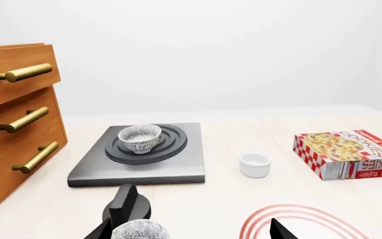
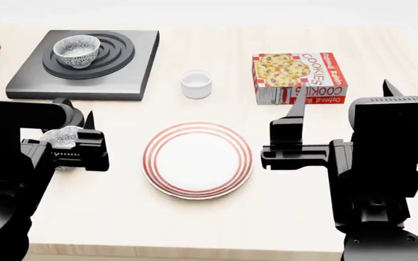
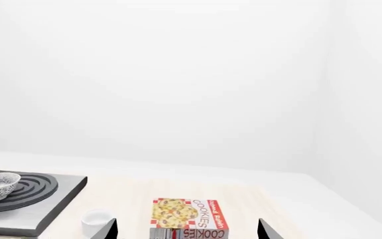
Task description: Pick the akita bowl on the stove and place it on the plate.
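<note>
The akita bowl (image 2: 76,50) sits upright on the burner rings of the dark stove (image 2: 125,81) at the table's far left, and also shows in the left wrist view as the akita bowl (image 1: 139,138). The red-ringed plate (image 2: 198,159) lies at the table's middle. My left gripper (image 1: 187,234) is open, well short of the stove, holding nothing. A second patterned bowl (image 1: 141,230) rests on the table beside its finger. My right gripper (image 2: 343,98) hovers open to the right of the plate, empty.
A small plain white cup (image 2: 196,83) stands between the stove and a cookies box (image 2: 298,76). A wooden drawer cabinet (image 1: 12,119) with brass handles rises left of the stove. A black knob (image 1: 130,201) sits in front of the stove.
</note>
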Available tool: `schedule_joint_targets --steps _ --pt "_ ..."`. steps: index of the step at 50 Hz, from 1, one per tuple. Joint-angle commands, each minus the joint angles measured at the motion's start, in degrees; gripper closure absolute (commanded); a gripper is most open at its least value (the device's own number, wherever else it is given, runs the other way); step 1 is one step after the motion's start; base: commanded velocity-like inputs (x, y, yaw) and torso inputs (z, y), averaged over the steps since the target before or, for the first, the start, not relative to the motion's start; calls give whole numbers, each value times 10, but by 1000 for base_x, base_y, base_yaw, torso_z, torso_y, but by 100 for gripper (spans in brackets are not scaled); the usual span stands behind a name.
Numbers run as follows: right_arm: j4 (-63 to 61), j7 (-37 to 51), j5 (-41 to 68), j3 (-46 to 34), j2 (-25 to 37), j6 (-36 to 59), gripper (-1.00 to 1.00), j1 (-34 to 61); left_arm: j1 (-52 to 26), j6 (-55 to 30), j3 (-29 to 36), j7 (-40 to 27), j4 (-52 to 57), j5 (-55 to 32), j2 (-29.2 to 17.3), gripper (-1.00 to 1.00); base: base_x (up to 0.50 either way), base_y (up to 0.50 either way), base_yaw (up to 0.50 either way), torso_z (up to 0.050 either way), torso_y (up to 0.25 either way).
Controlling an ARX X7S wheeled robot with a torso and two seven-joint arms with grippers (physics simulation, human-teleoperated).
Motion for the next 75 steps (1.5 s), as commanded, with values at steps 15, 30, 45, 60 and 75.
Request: schedule_joint_targets --steps 15,30,45,60,75 --pt "-1 5 12 5 0 4 -100 1 0 1 4 -6 -3 -9 -4 -100 22 0 0 0 0" --pt "0 9 17 6 1 2 -100 2 1 2 5 -8 -2 -15 -7 -100 227 0 0 0 0" --pt "-4 12 21 7 3 5 -100 1 0 2 8 -11 -1 -20 -9 -100 249 0 0 0 0" --pt "3 15 24 3 5 -2 -100 1 -1 5 10 -13 -4 -24 -12 -100 249 0 0 0 0" --pt "-3 19 29 3 7 3 -100 1 2 7 10 -16 -2 -30 -16 -100 250 0 0 0 0"
